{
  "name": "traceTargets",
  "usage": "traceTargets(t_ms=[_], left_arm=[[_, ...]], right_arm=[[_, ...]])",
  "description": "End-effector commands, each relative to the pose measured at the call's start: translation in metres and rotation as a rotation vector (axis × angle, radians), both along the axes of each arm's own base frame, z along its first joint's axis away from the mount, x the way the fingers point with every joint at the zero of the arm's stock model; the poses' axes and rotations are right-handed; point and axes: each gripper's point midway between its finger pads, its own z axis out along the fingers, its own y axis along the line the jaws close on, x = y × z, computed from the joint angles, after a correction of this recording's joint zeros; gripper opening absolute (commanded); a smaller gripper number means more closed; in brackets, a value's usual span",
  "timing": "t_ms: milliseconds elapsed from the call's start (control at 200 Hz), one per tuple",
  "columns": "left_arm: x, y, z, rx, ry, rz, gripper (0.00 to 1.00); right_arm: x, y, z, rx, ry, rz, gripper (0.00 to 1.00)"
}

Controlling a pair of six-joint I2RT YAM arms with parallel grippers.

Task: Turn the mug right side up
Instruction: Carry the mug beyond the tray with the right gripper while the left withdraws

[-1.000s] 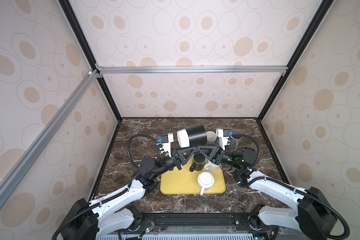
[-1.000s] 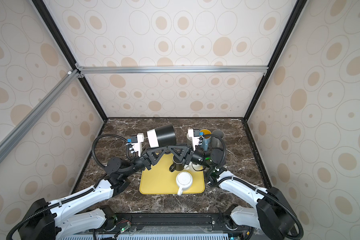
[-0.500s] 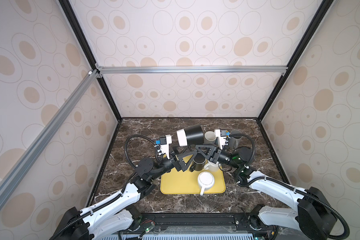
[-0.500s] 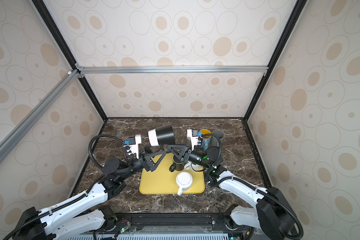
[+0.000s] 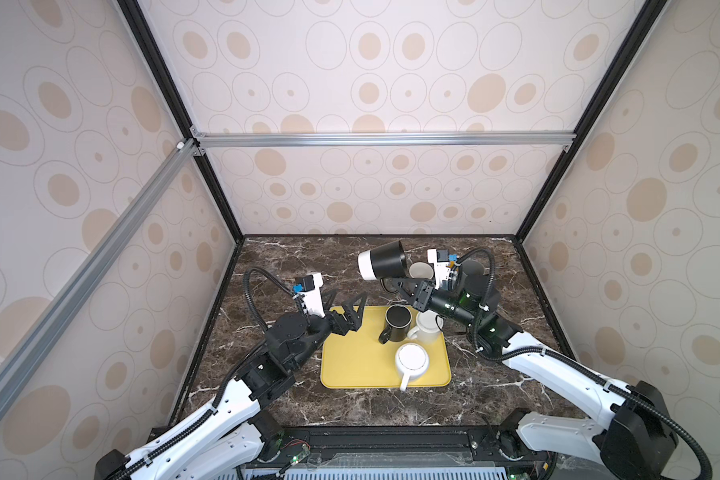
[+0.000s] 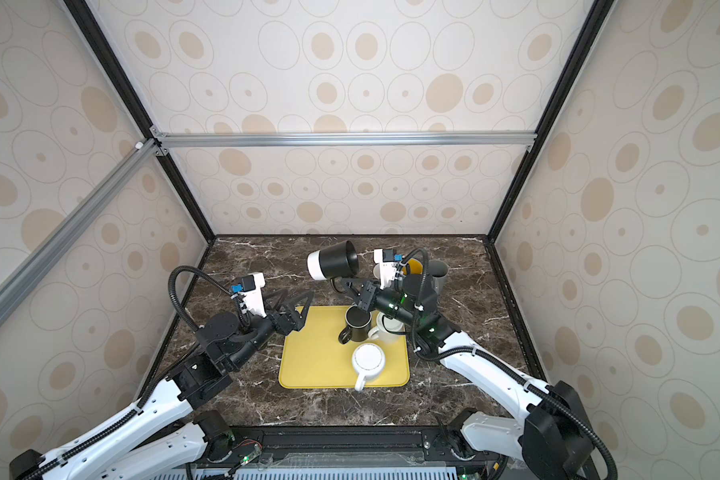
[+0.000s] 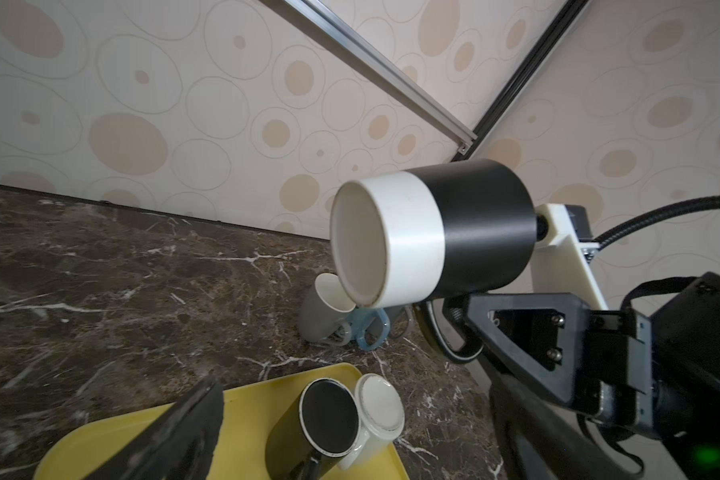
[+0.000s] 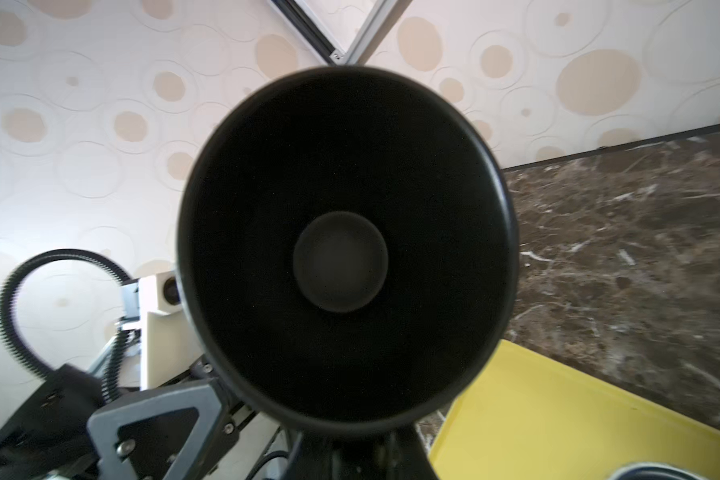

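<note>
Over the desk, between tray and far edge, the mug hangs on its side, white base toward the left edge; only my right fingers clench its handle. A second ago my left fingers gripped it too; now they gape, released, back at the tray's far left corner. On the tray sit three: one black mug, two white mugs.

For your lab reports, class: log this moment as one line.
right claw: shut on mug handle | mug: aloft, on its side | left claw: open, clear of mug | task: not upright yet
</note>
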Motion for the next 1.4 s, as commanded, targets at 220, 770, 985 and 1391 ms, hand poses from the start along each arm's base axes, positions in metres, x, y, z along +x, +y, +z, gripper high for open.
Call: traceTargets(t_ms=[220, 770, 985, 1391], left_arm=[[-0.002, 0.020, 0.005, 0.037, -0.074, 0.072, 1.00], [-0.006, 0.027, 0.001, 0.034, -0.092, 0.087, 1.00], [-0.004, 0.025, -0.003, 0.041, -0.084, 0.084, 1.00], [-0.003, 0.027, -0.012, 0.075, -0.069, 0.091, 1.00]], right_arm=[[0.063, -0.025, -0.021, -0.365, 0.015, -0.284, 0.00], [0.122, -0.019, -0.094, -0.715, 0.090, -0.415, 0.00], [0.135, -0.021, -0.111, -0.798, 0.095, -0.455, 0.00], [0.151, -0.023, -0.153, -0.911, 0.130, -0.496, 0.00]])
